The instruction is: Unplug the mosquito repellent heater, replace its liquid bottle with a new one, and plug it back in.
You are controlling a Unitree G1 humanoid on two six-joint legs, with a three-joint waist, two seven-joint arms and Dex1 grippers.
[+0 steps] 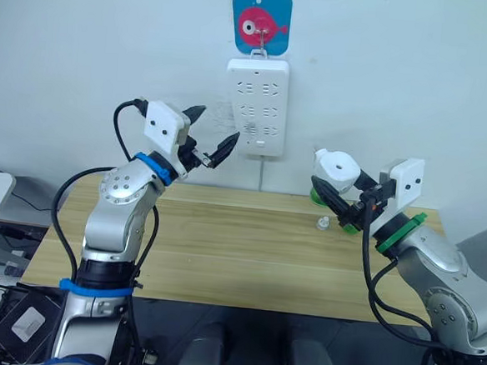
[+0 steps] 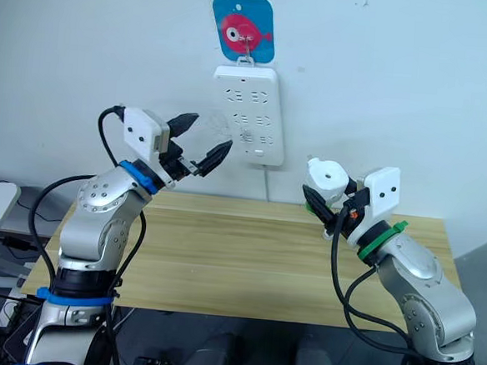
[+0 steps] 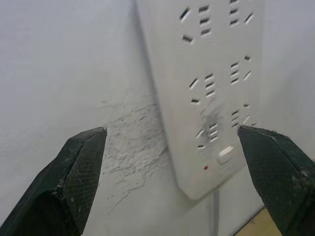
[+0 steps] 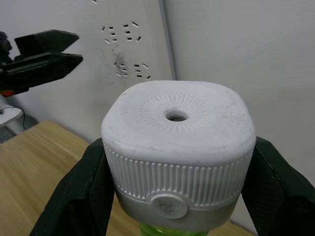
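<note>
- Light wooden table (image 1: 239, 249) set against a plain white wall (image 1: 69, 45).
- Long white power strip (image 1: 256, 106) hung upright on that wall, under a blue card with a pink fish (image 1: 261, 21); scuff marks noted on the wall just beside the strip.
- Small white cap-like item (image 1: 322, 223) seen on the table near the right arm; identity not determinable.
- Left gripper (image 1: 210, 137) raised near the strip's lower left, fingers spread wide, nothing between them.
- Right gripper (image 4: 177, 196) closed on the mosquito repellent heater (image 4: 178, 147), one finger on each ribbed side, vent hole uppermost.
- Heater held above the table's right rear, well apart from the strip.
- Green bottle (image 4: 170, 230) visible beneath the heater.
</note>
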